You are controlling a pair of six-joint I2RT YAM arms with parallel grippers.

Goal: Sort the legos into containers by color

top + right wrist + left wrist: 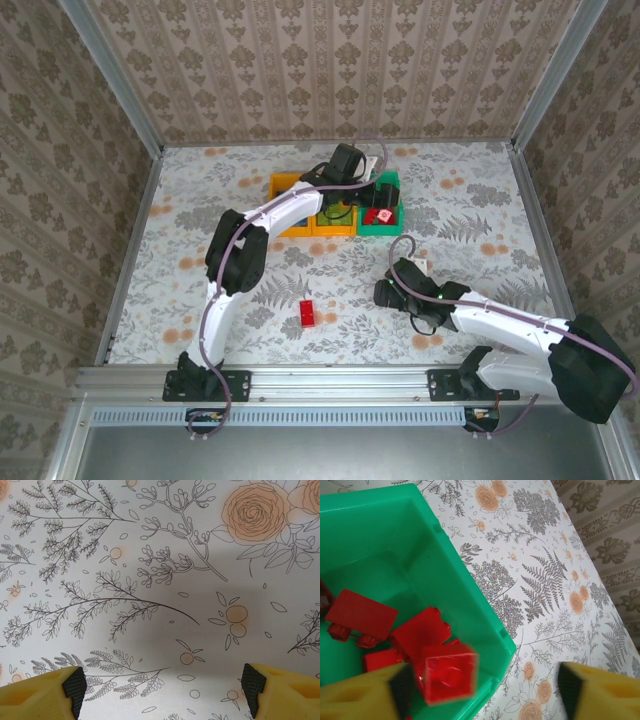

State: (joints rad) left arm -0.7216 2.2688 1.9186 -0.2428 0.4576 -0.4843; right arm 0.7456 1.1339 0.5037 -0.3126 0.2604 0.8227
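In the left wrist view the green container (465, 590) holds several red legos (362, 614). One red lego (451, 672) shows blurred over the container's near corner, loose between the wide-apart fingers of my left gripper (482, 692), which is open. From above, the left gripper (376, 197) hangs over the green container (392, 224). Two orange-yellow containers (288, 186) (335, 228) stand to its left, partly hidden by the arm. A single red lego (307, 313) lies on the table. My right gripper (163, 690) is open over bare tablecloth, low at centre right (388, 292).
The table is covered by a floral cloth (200, 230) and walled on three sides by patterned panels. A metal rail (330, 382) runs along the near edge. The left arm (235, 250) stretches from its base up to the containers.
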